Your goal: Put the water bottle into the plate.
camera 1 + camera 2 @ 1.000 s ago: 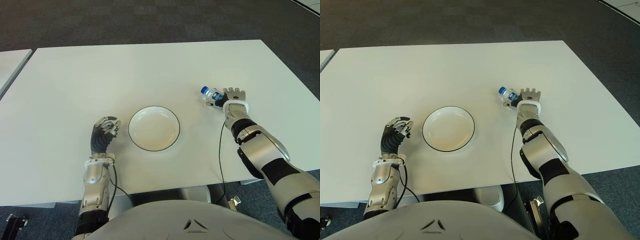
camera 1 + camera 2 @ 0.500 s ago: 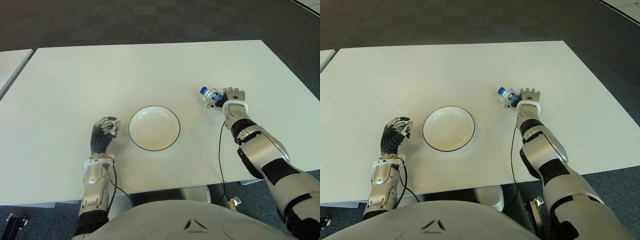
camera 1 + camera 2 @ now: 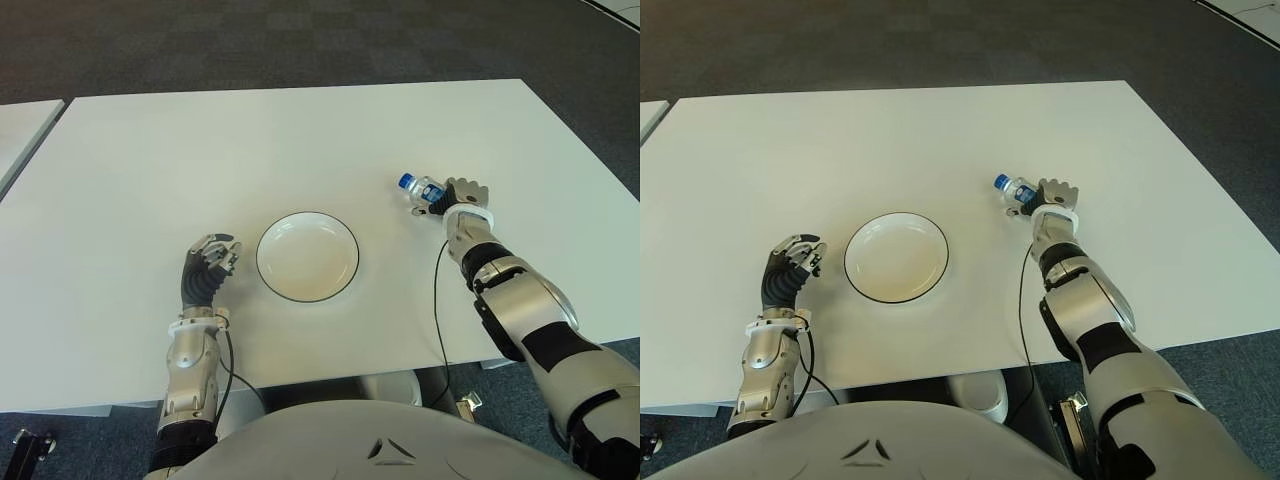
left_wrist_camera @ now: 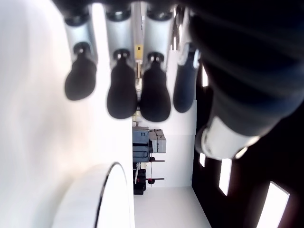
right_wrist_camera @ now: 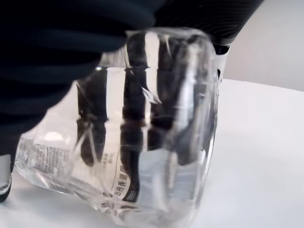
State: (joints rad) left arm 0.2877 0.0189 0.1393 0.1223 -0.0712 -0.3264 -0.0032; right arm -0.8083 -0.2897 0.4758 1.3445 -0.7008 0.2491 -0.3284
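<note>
Our right robot hand [image 3: 458,196] grips the water bottle [image 3: 421,189] near the surface's [image 3: 300,140] right edge. The plate [image 3: 307,256] is near the front edge, our relaxed left robot hand [image 3: 207,268] beside it. The slippery bottle might slip out.

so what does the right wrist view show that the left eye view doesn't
Only the right wrist view shows the grasp from close by: dark fingers seen through the clear water bottle, wrapped around it, plus its printed label.

Only the left eye view shows the layout: the plate empty at the table's middle, the left hand beside it on its left, and the bottle's blue cap.

Both show the right hand around the bottle.
</note>
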